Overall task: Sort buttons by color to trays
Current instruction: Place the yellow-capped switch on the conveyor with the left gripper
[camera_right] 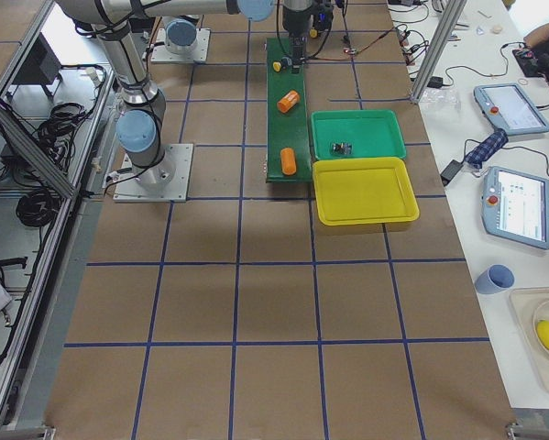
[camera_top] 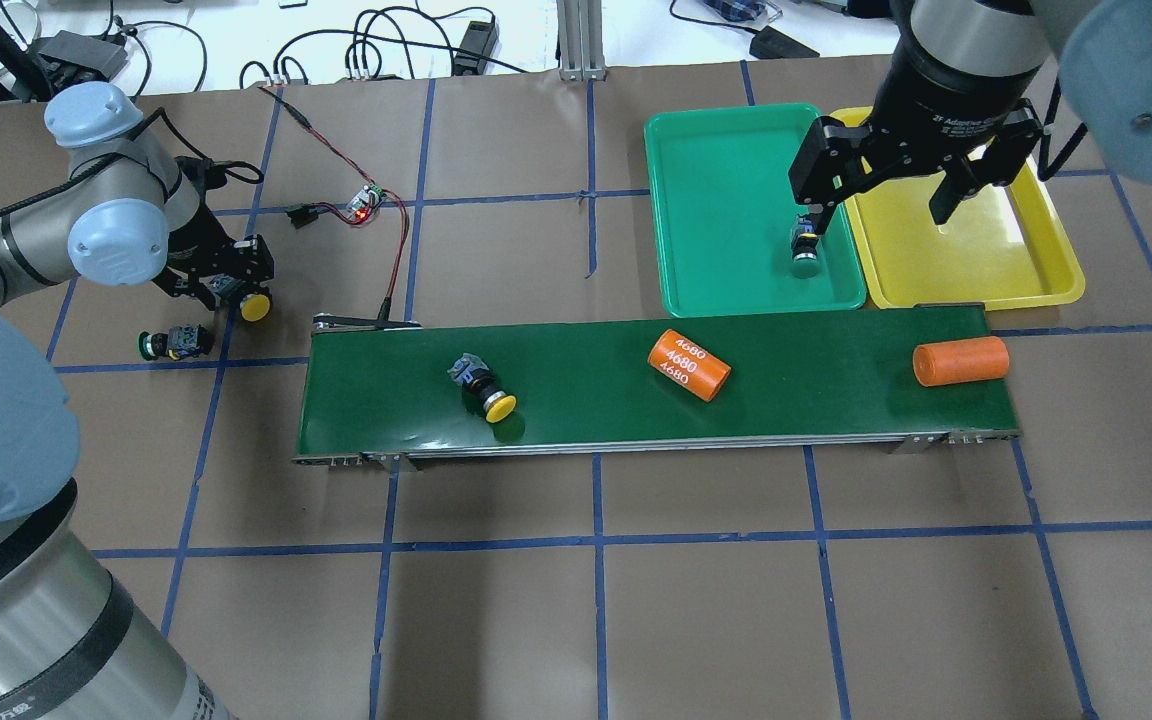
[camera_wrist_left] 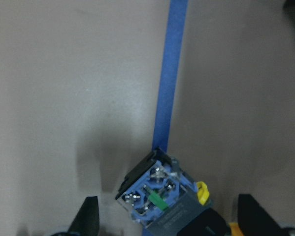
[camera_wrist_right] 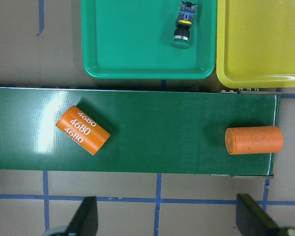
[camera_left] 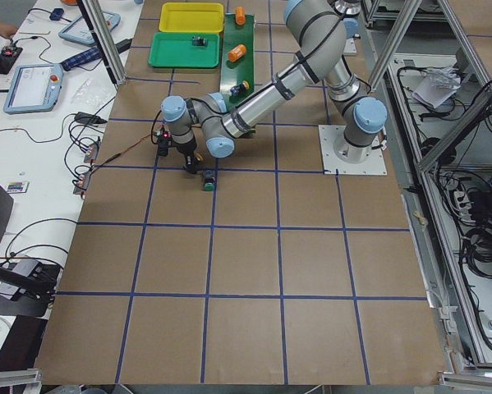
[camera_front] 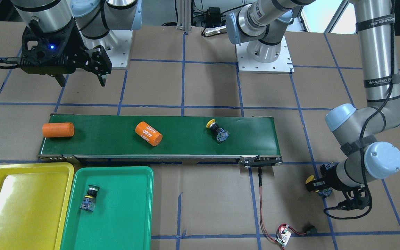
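- Buttons lie in four spots in the overhead view. A green button (camera_top: 804, 247) sits in the green tray (camera_top: 726, 180), near its right wall. A yellow belt button (camera_top: 484, 388) lies on the conveyor belt (camera_top: 816, 400), left of centre and close to the near edge.
- A yellow table button (camera_wrist_left: 162, 196) and a second green button (camera_top: 174, 343) lie on the brown table (camera_top: 636, 600), off the belt's left end.
- The green tray and the yellow tray (camera_top: 986, 250) touch side by side, against the belt's far edge at upper right.
- The orange cylinder (camera_top: 689, 365), mid-belt, reads "4680" three times. A plain orange cylinder (camera_top: 961, 361) lies at the belt's right end.
- The right gripper's body reads "2F Adaptive". A strap on the left arm reads "WANJEED".
- The left gripper (camera_top: 226, 290) is low over the table with its fingers (camera_wrist_left: 90, 219) spread wide. The yellow table button lies between them, with a gap on each side.
- The right gripper (camera_top: 881, 200) hangs above the belt's right end with its fingers (camera_wrist_right: 89, 216) wide apart, holding nothing.
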Robot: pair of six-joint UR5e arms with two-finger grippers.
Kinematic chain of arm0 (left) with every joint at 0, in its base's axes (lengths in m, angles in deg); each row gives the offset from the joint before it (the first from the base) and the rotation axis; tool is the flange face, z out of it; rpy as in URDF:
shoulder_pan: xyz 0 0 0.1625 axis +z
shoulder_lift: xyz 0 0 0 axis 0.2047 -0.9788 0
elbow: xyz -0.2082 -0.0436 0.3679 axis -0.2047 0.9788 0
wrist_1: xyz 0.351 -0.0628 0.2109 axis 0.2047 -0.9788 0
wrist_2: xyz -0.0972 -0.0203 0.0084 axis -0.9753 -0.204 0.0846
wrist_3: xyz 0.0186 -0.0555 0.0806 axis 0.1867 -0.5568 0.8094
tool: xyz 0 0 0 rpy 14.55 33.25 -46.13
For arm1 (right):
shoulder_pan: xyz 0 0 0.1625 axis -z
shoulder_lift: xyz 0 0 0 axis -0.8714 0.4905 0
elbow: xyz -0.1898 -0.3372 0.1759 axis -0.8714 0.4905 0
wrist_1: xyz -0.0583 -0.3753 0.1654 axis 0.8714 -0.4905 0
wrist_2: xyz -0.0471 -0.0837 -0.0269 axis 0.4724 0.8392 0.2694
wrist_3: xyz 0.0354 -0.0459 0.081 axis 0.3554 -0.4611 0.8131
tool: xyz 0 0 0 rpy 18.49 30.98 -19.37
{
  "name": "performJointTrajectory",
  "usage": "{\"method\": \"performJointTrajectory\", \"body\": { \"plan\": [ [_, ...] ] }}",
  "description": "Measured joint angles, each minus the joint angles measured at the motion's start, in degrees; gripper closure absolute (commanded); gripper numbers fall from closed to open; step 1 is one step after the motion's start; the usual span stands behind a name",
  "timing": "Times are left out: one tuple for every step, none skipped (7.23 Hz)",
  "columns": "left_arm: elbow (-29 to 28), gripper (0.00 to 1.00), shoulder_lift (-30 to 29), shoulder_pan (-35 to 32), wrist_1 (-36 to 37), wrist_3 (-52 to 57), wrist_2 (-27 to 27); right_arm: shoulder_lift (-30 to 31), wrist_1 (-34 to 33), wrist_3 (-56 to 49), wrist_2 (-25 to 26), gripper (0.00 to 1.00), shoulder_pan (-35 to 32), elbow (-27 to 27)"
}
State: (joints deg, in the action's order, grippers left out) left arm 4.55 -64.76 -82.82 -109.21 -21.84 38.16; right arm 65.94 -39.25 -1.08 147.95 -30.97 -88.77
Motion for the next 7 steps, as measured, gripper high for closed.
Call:
{"method": "performJointTrajectory", "body": {
  "plan": [
    [-0.07, 0.91, 0.01, 0.03, -0.01, -0.07, -0.18, 0.03, 0.02, -0.04, 0.00, 0.00, 0.10, -0.03],
    [-0.23, 0.95, 0.13, 0.19, -0.10, 0.23, -1.02, 0.05, 0.06, -0.06, 0.00, 0.00, 0.20, -0.04],
    [-0.62, 0.96, 0.76, 0.32, -1.43, 0.64, -2.92, 0.05, 0.06, -0.07, 0.00, 0.00, 0.29, -0.05],
    [-1.04, 0.96, 2.44, 0.20, -4.77, 0.91, -4.58, 0.05, 0.05, -0.09, 0.00, 0.00, 0.33, -0.05],
    [-0.84, 0.96, 5.17, -0.31, -8.56, 1.47, -5.41, 0.06, 0.06, -0.32, 0.00, 0.00, 0.41, -0.17],
    [0.14, 0.96, 8.30, -1.67, -11.28, 3.17, -5.81, 0.08, 0.04, -0.72, 0.02, 0.00, 0.61, -0.48],
    [1.81, 0.96, 11.49, -4.05, -12.48, 6.02, -5.81, 0.14, -0.01, -1.14, 0.08, 0.00, 1.06, -0.80]
  ]
}}
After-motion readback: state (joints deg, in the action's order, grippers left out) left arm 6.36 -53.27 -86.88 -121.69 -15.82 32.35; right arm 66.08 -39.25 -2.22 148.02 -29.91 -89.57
